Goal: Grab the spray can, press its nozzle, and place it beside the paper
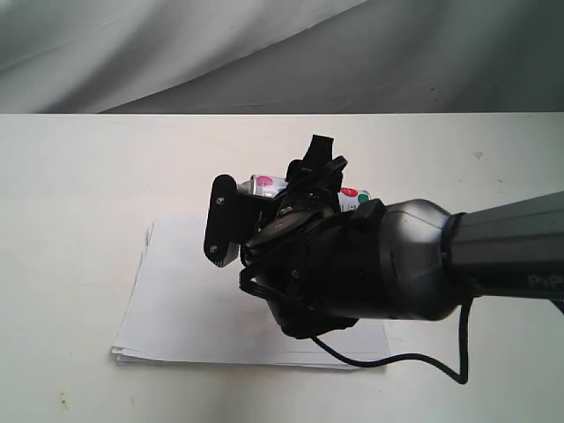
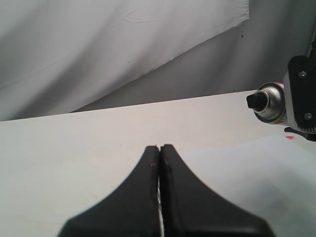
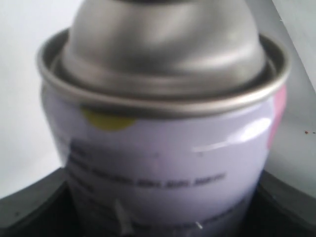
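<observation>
My right gripper (image 1: 280, 192) is shut on the spray can (image 1: 266, 185) and holds it lying sideways above the paper's (image 1: 185, 308) far edge. The can's red marks (image 1: 354, 196) peek out behind the wrist. Up close, the spray can (image 3: 168, 148) fills the right wrist view, with its silver dome at the top and dark fingers (image 3: 34, 207) at both lower corners. In the left wrist view the spray can (image 2: 272, 101) shows its black nozzle (image 2: 255, 101) pointing toward the camera, beside the right gripper's finger (image 2: 302, 96). My left gripper (image 2: 159, 148) is shut and empty, low over the table, near the paper (image 2: 256, 173).
The white table (image 1: 79, 176) extends around the paper on all sides. A grey cloth backdrop (image 1: 264, 44) hangs behind the far edge. A black cable (image 1: 397, 359) from the right arm trails over the paper's near right corner.
</observation>
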Motion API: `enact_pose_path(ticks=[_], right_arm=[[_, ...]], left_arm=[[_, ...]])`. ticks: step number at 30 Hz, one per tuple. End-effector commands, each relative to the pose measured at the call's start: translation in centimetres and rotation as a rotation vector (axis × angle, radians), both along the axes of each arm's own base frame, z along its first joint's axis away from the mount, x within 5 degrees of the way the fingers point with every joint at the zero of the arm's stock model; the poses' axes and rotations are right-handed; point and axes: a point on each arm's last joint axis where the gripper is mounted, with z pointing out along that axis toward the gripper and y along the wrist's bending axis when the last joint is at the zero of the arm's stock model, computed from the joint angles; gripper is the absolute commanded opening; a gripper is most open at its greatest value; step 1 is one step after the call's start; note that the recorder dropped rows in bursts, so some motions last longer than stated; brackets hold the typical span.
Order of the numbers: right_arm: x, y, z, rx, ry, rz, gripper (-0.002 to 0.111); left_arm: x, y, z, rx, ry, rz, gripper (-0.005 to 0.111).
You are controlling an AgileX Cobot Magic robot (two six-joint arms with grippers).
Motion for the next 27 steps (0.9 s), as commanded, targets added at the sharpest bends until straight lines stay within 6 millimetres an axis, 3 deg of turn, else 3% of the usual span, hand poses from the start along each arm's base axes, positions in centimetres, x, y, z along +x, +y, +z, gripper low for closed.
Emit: enact_pose_path(ticks=[1, 27], right_arm=[[0.14, -0.25, 0.91, -0.036, -0.049, -0.009, 0.0], [0.1, -0.55, 1.05, -0.06, -0.058, -0.035, 0.0]], left_arm=[[-0.01, 0.02, -0.1, -0.005, -0.003, 0.004, 0.0], [-0.01, 0.02, -0.1, -0.005, -0.003, 0.004, 0.0]])
